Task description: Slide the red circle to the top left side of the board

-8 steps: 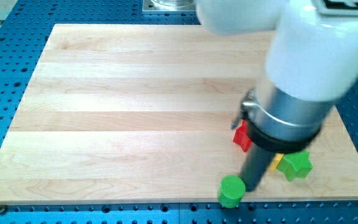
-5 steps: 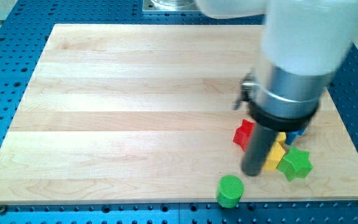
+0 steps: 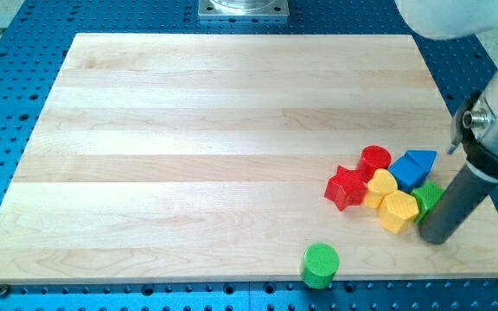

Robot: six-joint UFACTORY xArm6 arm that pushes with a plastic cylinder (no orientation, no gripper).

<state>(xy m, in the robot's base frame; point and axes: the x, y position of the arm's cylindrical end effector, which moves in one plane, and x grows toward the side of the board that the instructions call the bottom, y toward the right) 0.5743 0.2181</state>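
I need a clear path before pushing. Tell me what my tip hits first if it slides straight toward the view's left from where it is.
Probably the green block right beside my tip, then the yellow block; depth is unclear.

- My arm comes in from the view's top right corner, its white shell cut off by the frame edge.
- Below the shell sits a grey metal collar, then a black band, near the view's right edge.
- The dark rod runs down from the band, leaning slightly toward the view's left.
- My tip [image 3: 436, 239] rests on the counter, low on the view's right side.
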